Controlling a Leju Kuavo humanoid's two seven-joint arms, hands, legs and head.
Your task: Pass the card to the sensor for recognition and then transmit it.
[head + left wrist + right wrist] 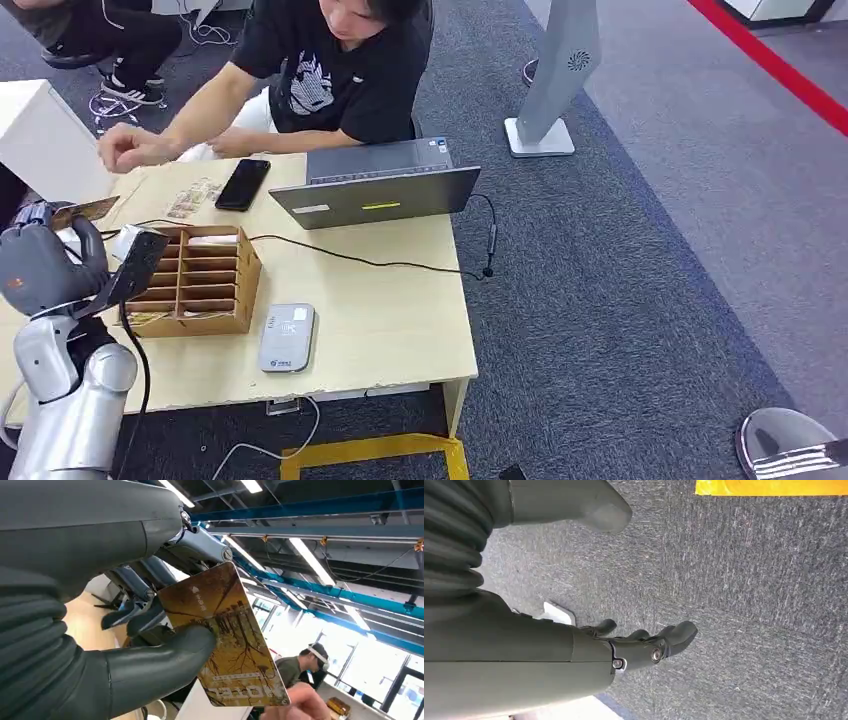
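Card held up, not yet at the reader.
The card [225, 640] is pinched in the left hand [45, 265], beyond the box [200, 282] from the reader [287, 338]; it must cross over next. Right hand [644, 645] hangs empty, fingers loose.

Looks like an office or demo lab: grey carpet floor [620, 300] with a red line [770, 65], light wooden table [400, 320] carrying an open laptop [375, 185], phone [243, 184] and card reader [287, 337]. Overhead, strip lights [310, 555] under exposed blue beams [310, 502].
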